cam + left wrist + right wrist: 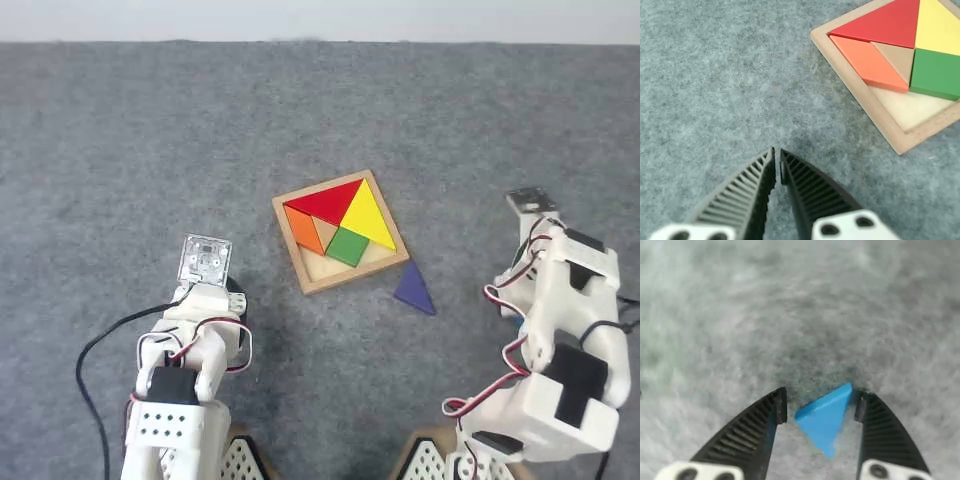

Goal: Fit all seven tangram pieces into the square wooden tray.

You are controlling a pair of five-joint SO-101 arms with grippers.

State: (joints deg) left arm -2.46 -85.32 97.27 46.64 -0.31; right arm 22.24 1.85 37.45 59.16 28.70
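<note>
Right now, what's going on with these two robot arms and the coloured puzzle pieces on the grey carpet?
It's a tangram puzzle, partly done. The square wooden tray already holds five pieces: a large red triangle, a large yellow triangle, an orange parallelogram, a small tan triangle and a green square. Bare wood is left along one side. The right gripper is open around a light blue triangle on the grey carpet. A dark purple triangle lies just outside the tray. The left gripper is shut and empty beside the tray.
</note>
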